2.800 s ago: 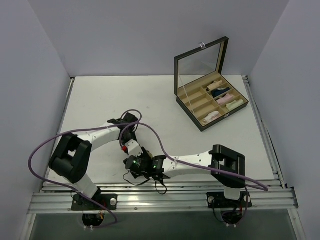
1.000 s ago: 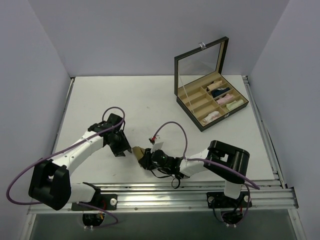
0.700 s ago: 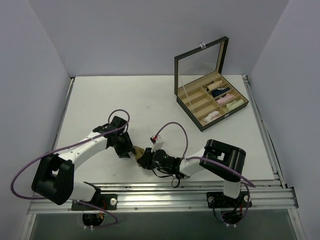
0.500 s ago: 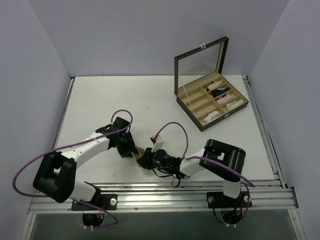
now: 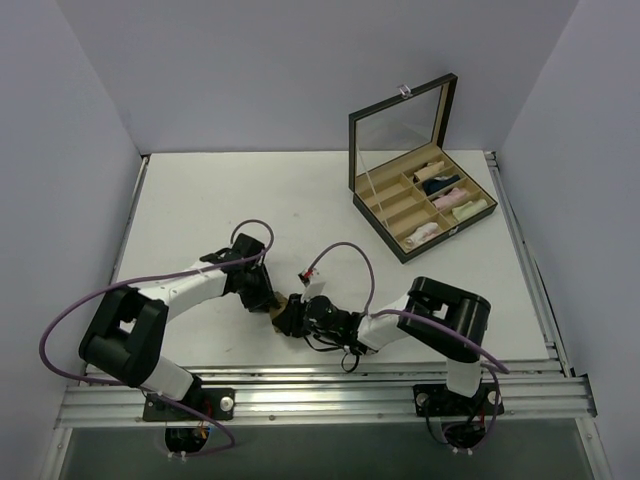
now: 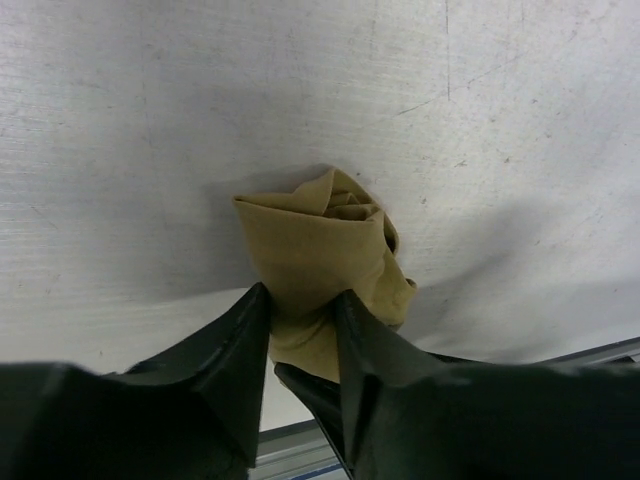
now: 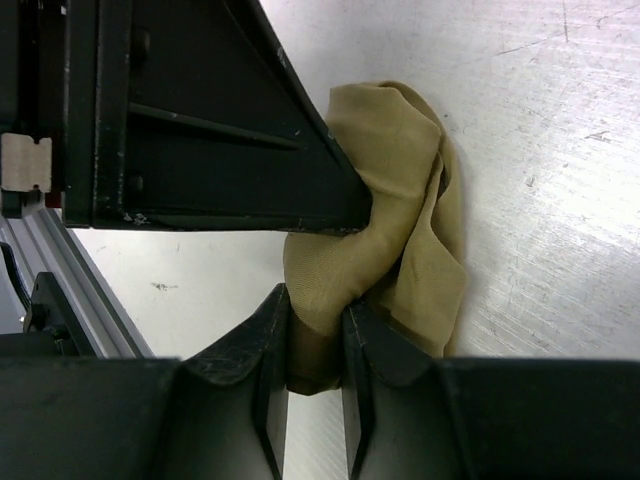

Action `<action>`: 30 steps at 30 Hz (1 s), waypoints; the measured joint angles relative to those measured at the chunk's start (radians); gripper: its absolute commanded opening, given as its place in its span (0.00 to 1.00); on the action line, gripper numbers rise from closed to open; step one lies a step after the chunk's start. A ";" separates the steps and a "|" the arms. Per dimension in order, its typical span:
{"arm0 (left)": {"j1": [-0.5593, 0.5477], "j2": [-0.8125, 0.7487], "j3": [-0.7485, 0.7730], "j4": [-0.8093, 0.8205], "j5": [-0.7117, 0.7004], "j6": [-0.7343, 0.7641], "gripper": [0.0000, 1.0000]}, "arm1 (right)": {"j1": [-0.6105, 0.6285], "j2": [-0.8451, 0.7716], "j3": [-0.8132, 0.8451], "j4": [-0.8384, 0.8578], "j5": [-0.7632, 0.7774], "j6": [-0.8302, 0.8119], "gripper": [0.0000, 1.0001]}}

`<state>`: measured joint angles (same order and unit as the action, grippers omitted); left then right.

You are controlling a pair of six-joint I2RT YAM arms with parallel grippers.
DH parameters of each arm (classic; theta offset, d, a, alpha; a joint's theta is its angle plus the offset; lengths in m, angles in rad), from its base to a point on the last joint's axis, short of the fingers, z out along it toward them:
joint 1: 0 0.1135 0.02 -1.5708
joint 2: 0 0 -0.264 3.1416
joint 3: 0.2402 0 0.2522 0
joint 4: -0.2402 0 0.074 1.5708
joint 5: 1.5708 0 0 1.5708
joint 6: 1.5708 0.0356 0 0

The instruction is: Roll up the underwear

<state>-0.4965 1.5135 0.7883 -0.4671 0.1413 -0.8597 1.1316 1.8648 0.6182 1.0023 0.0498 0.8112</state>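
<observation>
**Inspector:** Surface and surroundings?
**Assistant:** White scuffed table (image 5: 200, 190), grey walls (image 5: 300, 80) closing three sides. The left arm (image 5: 190, 285) and right arm (image 5: 400, 322) are reaching low, wrists meeting at the near middle.
**Inspector:** Grips?
**Assistant:** The right gripper (image 7: 315, 305) is pinching the tan underwear (image 6: 320, 245) narrowly. The left gripper (image 6: 300, 295) is clamping it from the opposite side, fingers (image 6: 230, 350) pressing the cloth.
**Inspector:** Change?
**Assistant:** A second ago the left gripper was standing apart to the left — now it is on the cloth.
**Inspector:** Clearance?
**Assistant:** The underwear is lying near the front rail (image 5: 320, 385). Open table is stretching behind it, with the open case (image 5: 420, 205) well apart at far right.
</observation>
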 measured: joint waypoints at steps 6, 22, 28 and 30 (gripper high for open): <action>-0.005 0.019 0.020 0.006 0.012 0.026 0.08 | 0.000 -0.034 0.038 -0.116 -0.003 -0.006 0.35; -0.057 0.050 0.039 0.052 0.011 0.034 0.05 | -0.060 -0.249 0.101 -0.637 -0.015 -0.063 0.59; -0.081 0.056 0.052 0.048 -0.021 0.033 0.05 | -0.070 -0.239 0.120 -0.648 -0.032 -0.049 0.62; -0.089 0.056 0.056 0.044 -0.032 0.032 0.05 | -0.076 -0.218 0.128 -0.646 -0.033 -0.043 0.63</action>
<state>-0.5854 1.5692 0.8444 -0.4229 0.1089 -0.8272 1.0561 1.6470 0.7460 0.3565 0.0166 0.7681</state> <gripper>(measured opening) 0.153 0.623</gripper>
